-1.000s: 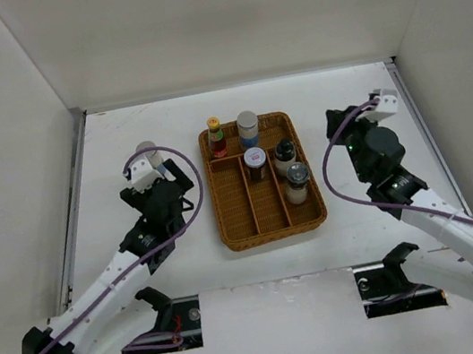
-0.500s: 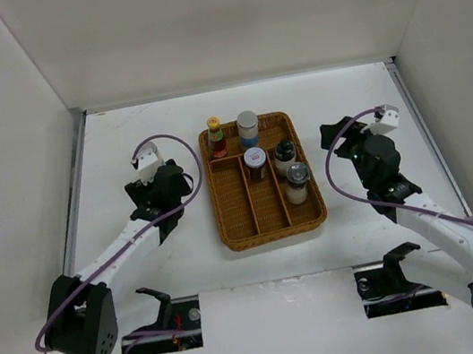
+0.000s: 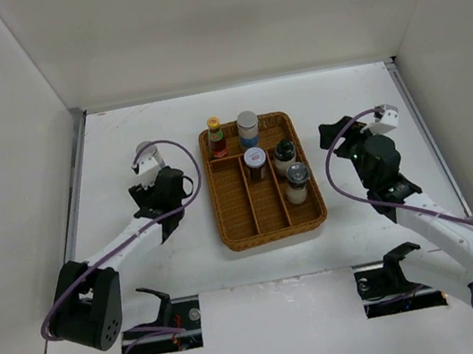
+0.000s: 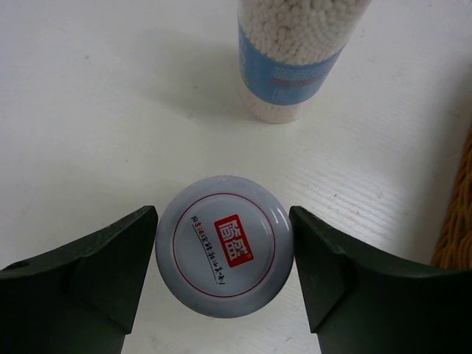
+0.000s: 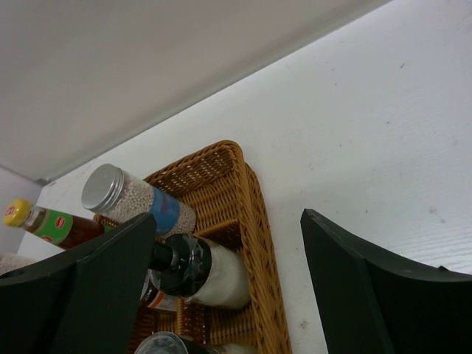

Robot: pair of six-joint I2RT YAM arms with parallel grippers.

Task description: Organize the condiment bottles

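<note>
Standing on the white table (image 3: 350,94) just left of the wicker tray (image 3: 274,236), the red-marked white-lidded jar (image 4: 225,245) is caught by the left gripper (image 4: 223,214). Its dark fingers (image 4: 103,273) sit against both sides of the lid with no gap I can see, so I'd call it a grasp. Just beyond the jar, apart from it, stands a blue-banded cylinder (image 4: 295,66) full of white beads. The right gripper (image 5: 228,217) hangs off the tray's right side, fingers spread wide around nothing. Inside the tray, upright, are the red yellow-capped sauce bottle (image 3: 215,135) and a second banded cylinder (image 3: 248,128) at the far end. The white black-capped bottle (image 3: 284,153) and a silver-lidded shaker (image 3: 297,183) stand in the right compartment.
</note>
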